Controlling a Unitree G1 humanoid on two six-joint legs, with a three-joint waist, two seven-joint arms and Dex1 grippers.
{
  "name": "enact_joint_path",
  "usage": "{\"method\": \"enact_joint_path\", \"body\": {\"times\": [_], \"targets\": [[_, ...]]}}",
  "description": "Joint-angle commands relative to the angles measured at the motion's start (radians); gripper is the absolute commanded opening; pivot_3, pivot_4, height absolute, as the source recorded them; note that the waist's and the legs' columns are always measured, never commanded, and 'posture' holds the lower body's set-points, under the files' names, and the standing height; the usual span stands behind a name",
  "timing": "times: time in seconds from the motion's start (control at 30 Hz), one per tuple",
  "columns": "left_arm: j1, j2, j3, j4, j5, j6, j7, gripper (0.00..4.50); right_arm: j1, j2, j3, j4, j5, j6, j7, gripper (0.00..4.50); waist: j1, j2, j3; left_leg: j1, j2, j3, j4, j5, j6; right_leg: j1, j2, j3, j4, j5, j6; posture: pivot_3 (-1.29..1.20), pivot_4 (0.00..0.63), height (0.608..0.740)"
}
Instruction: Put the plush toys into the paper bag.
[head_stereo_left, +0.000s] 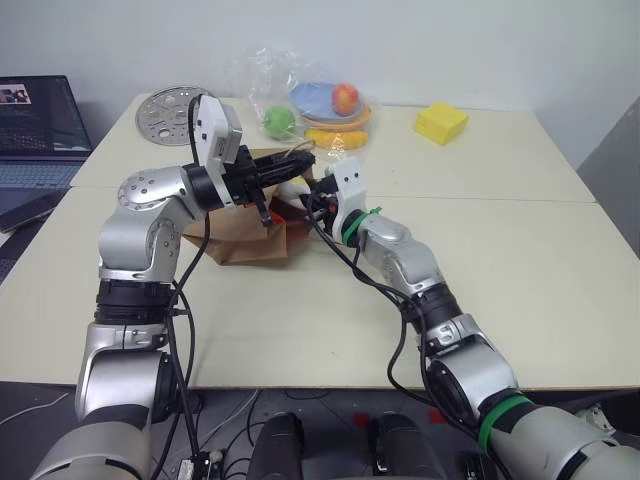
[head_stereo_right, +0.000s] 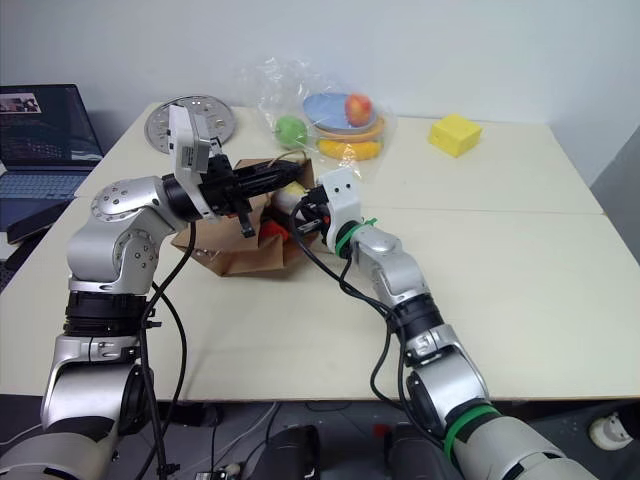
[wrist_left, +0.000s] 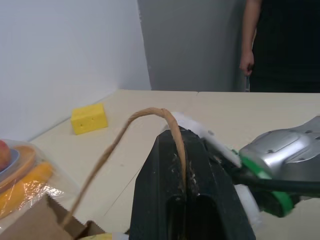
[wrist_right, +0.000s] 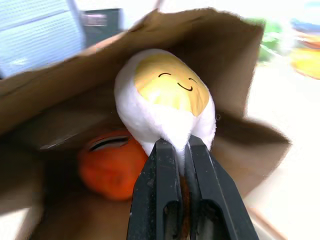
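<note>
Here my left gripper (wrist_left: 187, 200) pinches 1 tan cord handle (wrist_left: 145, 120) of the brown paper bag (head_stereo_left: 245, 240), fingers pressed together on the cord so it arches up out of the clamp. I hold it this way, I judge, to lift the upper lip of the bag and keep its mouth gaping sideways toward my other arm; the bag lies on its side on the table (head_stereo_left: 520, 240), so without that pull the opening would likely sag shut.

My right gripper (wrist_right: 181, 150) is pinching the white-and-yellow egg plush (wrist_right: 167, 100) by its white lower edge, fingers squeezed tight on the soft fabric. The egg sits just inside the bag's mouth, brown paper arching over and around it, its smiling yolk face pointing back at my wrist. Holding it by the edge leaves the bulk of the toy ahead of my fingers, which lets it go in first.

Inside the bag, the orange carrot plush (wrist_right: 112, 167) already lies low on the paper, just beside and below the egg. Its green top is hidden from me, and I cannot say whether the 2 toys touch.

Beyond the bag sit plastic-wrapped fruit on plates (head_stereo_left: 335, 105) and a yellow sponge block (head_stereo_left: 441, 122), both well apart from my work.
</note>
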Motion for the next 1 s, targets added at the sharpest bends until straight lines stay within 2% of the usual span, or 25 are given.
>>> {"method": "enact_joint_path", "body": {"times": [0.03, 0.2, 0.3, 0.43, 0.63, 0.67, 0.83, 1.0], "targets": [[0.001, 0.007, 0.008, -0.055, -0.024, 0.01, -0.007, 0.0, -0.028, 0.013, -0.009, 0.105, -0.024, -0.051, 0.004, 0.02, -0.001, 0.0, 0.0, 0.0, 0.0, 0.0, 0.0, 0.0, 0.0, 0.0, 0.0, 0.0, 0.0, 0.0, 0.0, 0.0, 0.15, 0.74], [0.002, 0.007, 0.014, -0.068, -0.03, 0.021, -0.006, 0.0, -0.035, 0.01, 0.007, 0.17, -0.059, -0.051, 0.054, 0.02, -0.002, 0.0, 0.0, 0.0, 0.0, 0.0, 0.0, 0.0, 0.0, 0.0, 0.0, 0.0, 0.001, 0.0, 0.0, 0.0, 0.15, 0.74], [0.001, 0.007, 0.012, -0.066, -0.029, 0.018, -0.006, 0.0, -0.031, 0.004, -0.002, 0.16, -0.058, -0.056, 0.081, 0.76, -0.003, 0.0, 0.0, 0.0, 0.0, 0.0, 0.0, 0.0, 0.0, 0.0, 0.0, 0.0, 0.001, 0.0, 0.0, 0.0, 0.15, 0.74], [0.002, 0.007, 0.01, -0.063, -0.028, 0.014, -0.006, 0.0, -0.003, -0.015, 0.002, 0.089, -0.065, -0.042, 0.106, 2.13, -0.002, 0.0, 0.0, 0.0, 0.0, 0.0, 0.0, 0.0, 0.0, 0.0, 0.0, 0.0, 0.001, 0.0, 0.0, 0.0, 0.15, 0.74], [0.003, 0.005, 0.009, -0.057, -0.026, 0.01, -0.006, 0.0, 0.118, -0.097, 0.029, -0.2, -0.071, 0.069, 0.15, 4.32, 0.0, 0.0, 0.0, 0.0, 0.0, 0.0, 0.0, 0.0, 0.0, 0.0, 0.0, 0.0, 0.0, 0.0, 0.0, 0.0, 0.15, 0.74], [0.001, 0.004, 0.008, -0.055, -0.026, 0.009, -0.006, 0.0, 0.148, -0.113, 0.034, -0.274, -0.062, 0.105, 0.16, 4.46, 0.001, 0.0, 0.0, 0.0, 0.0, 0.0, 0.0, 0.0, 0.0, 0.0, 0.0, 0.0, 0.001, 0.0, 0.0, 0.0, 0.15, 0.74], [0.001, 0.003, 0.007, -0.053, -0.025, 0.006, -0.006, 0.0, 0.283, -0.197, 0.067, -0.593, -0.016, 0.279, 0.232, 4.46, 0.0, 0.0, 0.0, 0.0, 0.0, 0.0, 0.0, 0.0, 0.0, -0.001, 0.0, 0.0, 0.001, 0.0, 0.0, 0.0, 0.15, 0.74], [0.003, 0.003, 0.006, -0.053, -0.025, 0.006, -0.006, 0.0, 0.406, -0.334, 0.183, -0.825, -0.002, 0.385, 0.357, 4.46, 0.0, 0.0, 0.0, 0.0, 0.0, 0.0, 0.0, 0.0, 0.0, 0.0, 0.0, 0.0, 0.0, 0.0, 0.0, 0.0, 0.15, 0.74]]}}
